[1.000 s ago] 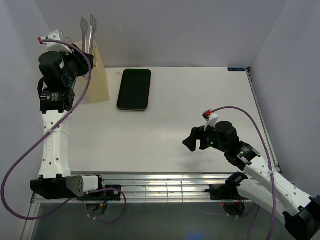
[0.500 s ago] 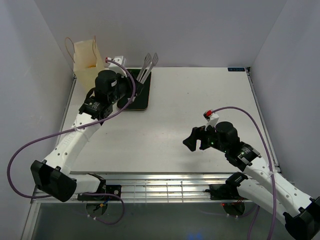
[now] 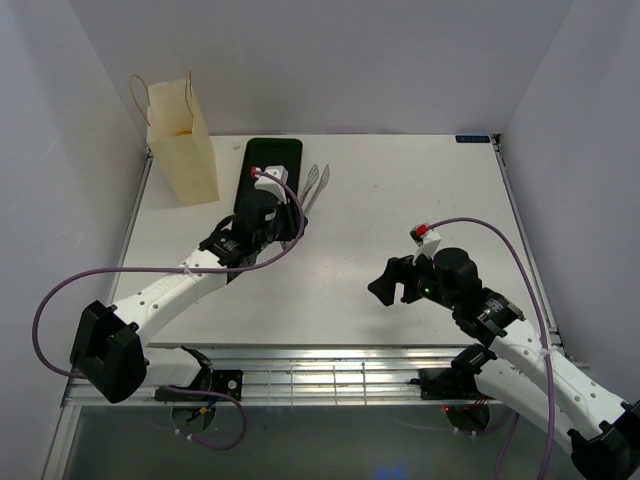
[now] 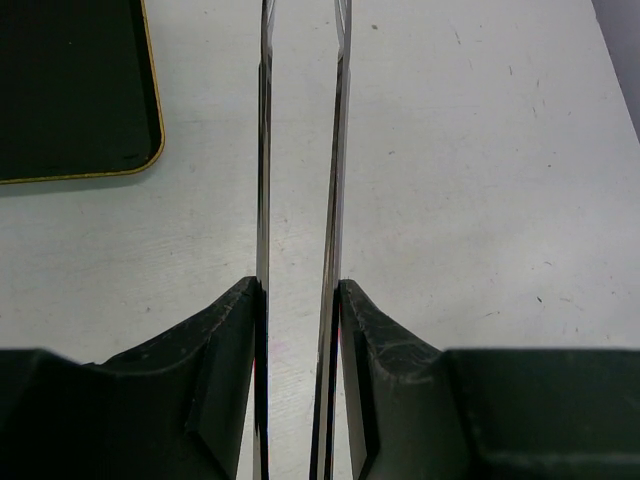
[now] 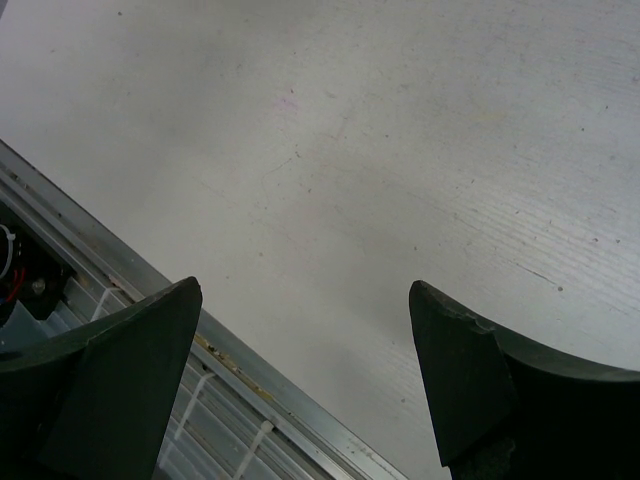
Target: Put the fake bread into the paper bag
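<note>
The bread shows nowhere; perhaps it lies inside the bag (image 3: 184, 160), far left of the left gripper (image 4: 299, 310), which is clenched on tongs (image 4: 264, 150). The right gripper (image 5: 305, 300) is released. Toy bread is probably light and stiff; pinch its middle.

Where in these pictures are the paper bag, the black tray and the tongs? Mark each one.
paper bag (image 3: 190, 165), top external view, on its front face.
black tray (image 3: 275, 155), top external view, on its bare far end.
tongs (image 4: 264, 180), left wrist view, on the left blade.
</note>
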